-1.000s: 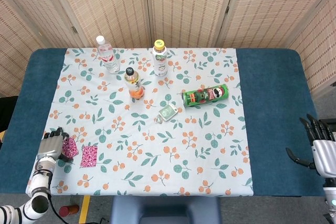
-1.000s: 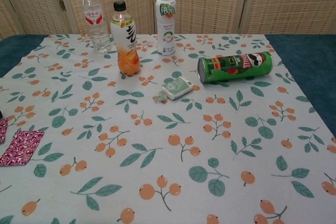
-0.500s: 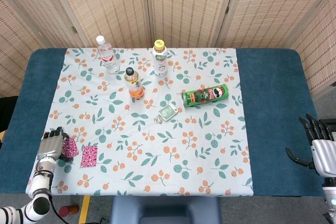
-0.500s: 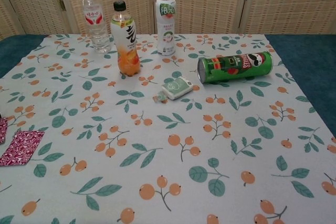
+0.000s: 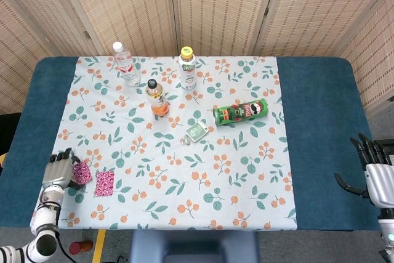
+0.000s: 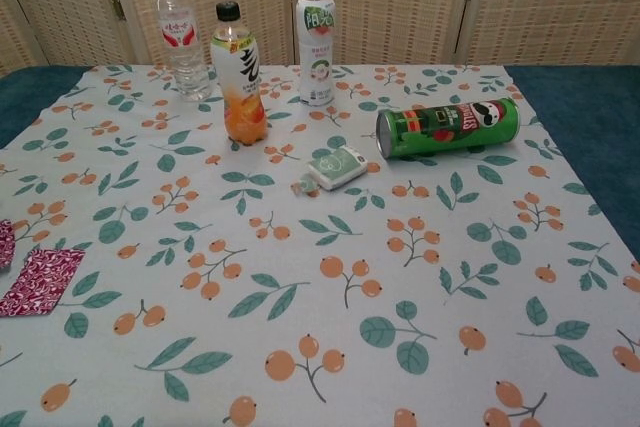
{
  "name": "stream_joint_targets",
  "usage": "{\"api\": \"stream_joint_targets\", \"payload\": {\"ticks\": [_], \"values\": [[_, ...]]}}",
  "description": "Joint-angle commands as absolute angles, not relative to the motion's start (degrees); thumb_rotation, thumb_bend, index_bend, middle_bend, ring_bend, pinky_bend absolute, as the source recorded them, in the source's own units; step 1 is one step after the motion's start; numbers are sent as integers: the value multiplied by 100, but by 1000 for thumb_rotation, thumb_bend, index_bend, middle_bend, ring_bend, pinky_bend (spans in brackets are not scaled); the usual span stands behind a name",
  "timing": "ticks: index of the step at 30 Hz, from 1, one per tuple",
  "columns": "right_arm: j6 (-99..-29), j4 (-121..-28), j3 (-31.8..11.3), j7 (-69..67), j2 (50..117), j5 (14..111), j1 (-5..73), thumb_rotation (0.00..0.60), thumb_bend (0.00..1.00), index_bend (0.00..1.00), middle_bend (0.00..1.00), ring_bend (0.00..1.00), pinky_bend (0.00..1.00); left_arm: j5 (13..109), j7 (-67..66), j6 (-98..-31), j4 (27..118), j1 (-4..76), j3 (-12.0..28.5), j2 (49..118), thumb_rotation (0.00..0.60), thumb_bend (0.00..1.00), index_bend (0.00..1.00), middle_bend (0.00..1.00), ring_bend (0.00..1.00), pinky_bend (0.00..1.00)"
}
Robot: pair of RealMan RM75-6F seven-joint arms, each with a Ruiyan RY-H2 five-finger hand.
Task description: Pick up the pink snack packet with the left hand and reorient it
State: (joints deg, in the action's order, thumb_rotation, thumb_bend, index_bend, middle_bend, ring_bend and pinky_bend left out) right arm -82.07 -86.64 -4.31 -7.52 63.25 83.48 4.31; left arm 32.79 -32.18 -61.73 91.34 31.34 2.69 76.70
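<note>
Two pink patterned snack packets lie at the table's front left. The larger packet point(image 5: 104, 183) point(image 6: 40, 280) lies flat on the floral cloth. The smaller packet point(image 5: 82, 172) sits at the cloth's left edge, and only a sliver of it point(image 6: 4, 244) shows in the chest view. My left hand point(image 5: 58, 169) rests at the floral cloth's left edge with its fingers right beside that smaller packet, loosely apart, and I see no grip on it. The chest view does not show this hand. My right hand point(image 5: 372, 173) hangs open off the table's right edge, holding nothing.
A green chips can point(image 5: 241, 113) lies on its side right of centre. A small green-white packet point(image 5: 196, 132) lies mid-table. An orange drink bottle point(image 5: 157, 99), a white yellow-capped bottle point(image 5: 187, 69) and a clear water bottle point(image 5: 125, 64) stand at the back.
My left hand has barely moved, and its dark fingertip has left the chest view. The smaller pink packet has shifted slightly; the larger one has stayed where it was.
</note>
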Motion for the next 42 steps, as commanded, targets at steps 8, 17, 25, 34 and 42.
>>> {"api": "stream_joint_targets", "payload": {"ticks": [8, 17, 25, 34, 42], "values": [[-8217, -8697, -436, -719, 6315, 8345, 433, 350, 336, 0, 0, 0, 0, 3865, -3190, -6492, 9667, 3080, 287, 7419, 600, 210, 314, 0, 0, 0], [-8224, -8701, -430, -725, 6313, 8337, 419, 349, 336, 0, 0, 0, 0, 4518, -3482, -6569, 10145, 3076, -11, 7482, 600, 210, 313, 0, 0, 0], [-8232, -8675, -422, -755, 6315, 8314, 394, 349, 337, 0, 0, 0, 0, 4596, -3798, -6592, 10191, 3106, -158, 7641, 600, 210, 313, 0, 0, 0], [-8229, -8686, -421, -745, 6322, 8331, 401, 350, 337, 0, 0, 0, 0, 4656, -3910, -6622, 10132, 3082, -231, 7688, 600, 210, 310, 0, 0, 0], [-8240, -8733, -420, -702, 6312, 8329, 394, 349, 338, 0, 0, 0, 0, 4701, -3963, -6548, 10088, 3092, -276, 7638, 600, 209, 304, 0, 0, 0]]}}
